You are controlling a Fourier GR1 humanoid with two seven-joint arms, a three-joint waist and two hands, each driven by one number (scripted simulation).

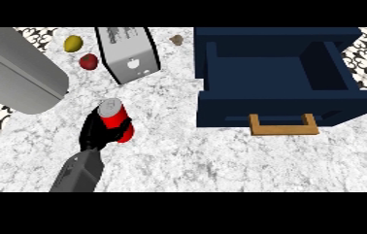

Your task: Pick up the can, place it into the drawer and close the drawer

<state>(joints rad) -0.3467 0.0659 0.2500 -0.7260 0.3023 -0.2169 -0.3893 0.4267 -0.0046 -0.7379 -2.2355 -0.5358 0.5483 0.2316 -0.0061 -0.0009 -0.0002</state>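
Head view: the left robot hand (93, 132) has its fingers curled round the red can (114, 117), gripping it from the left with the thumb across the lower body. The can sits over the marbled surface (215, 160), its long axis near upright, silver top tipped slightly toward the far left. It is well apart from the open dark-blue drawer (272, 109), left of the drawer's wooden handle (283, 126).

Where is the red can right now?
In the head view the can is left of centre, wrapped by the left hand, below the silver box and left of the open blue drawer.
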